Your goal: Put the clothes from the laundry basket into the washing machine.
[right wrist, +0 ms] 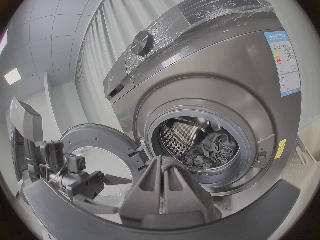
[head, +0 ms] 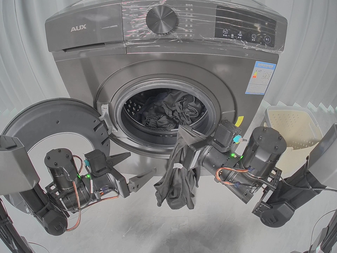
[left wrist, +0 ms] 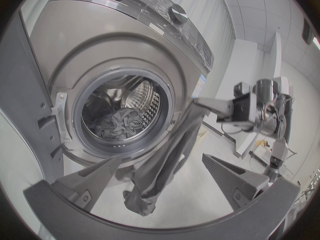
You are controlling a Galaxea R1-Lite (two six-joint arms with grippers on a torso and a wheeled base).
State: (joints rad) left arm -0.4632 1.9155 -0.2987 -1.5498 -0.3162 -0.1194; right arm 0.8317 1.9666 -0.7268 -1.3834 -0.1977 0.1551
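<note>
The grey washing machine (head: 165, 53) stands with its round door (head: 52, 120) swung open to the left. Dark clothes (head: 168, 111) lie piled in the drum (left wrist: 115, 125). My right gripper (head: 185, 132) is shut on a dark garment (head: 177, 183), which hangs down to near the floor just in front of the drum's lower rim. In the right wrist view the cloth (right wrist: 170, 162) is pinched between the closed fingers, in front of the opening. My left gripper (head: 141, 164) is open and holds nothing, low and to the left of the hanging garment (left wrist: 160, 170). The cream laundry basket (head: 295, 130) stands to the machine's right.
The open door (right wrist: 96, 144) stands close behind the left arm. The basket's perforated inside shows no clothes in the part I see. Bare pale floor lies in front of the machine. White curtains hang behind it.
</note>
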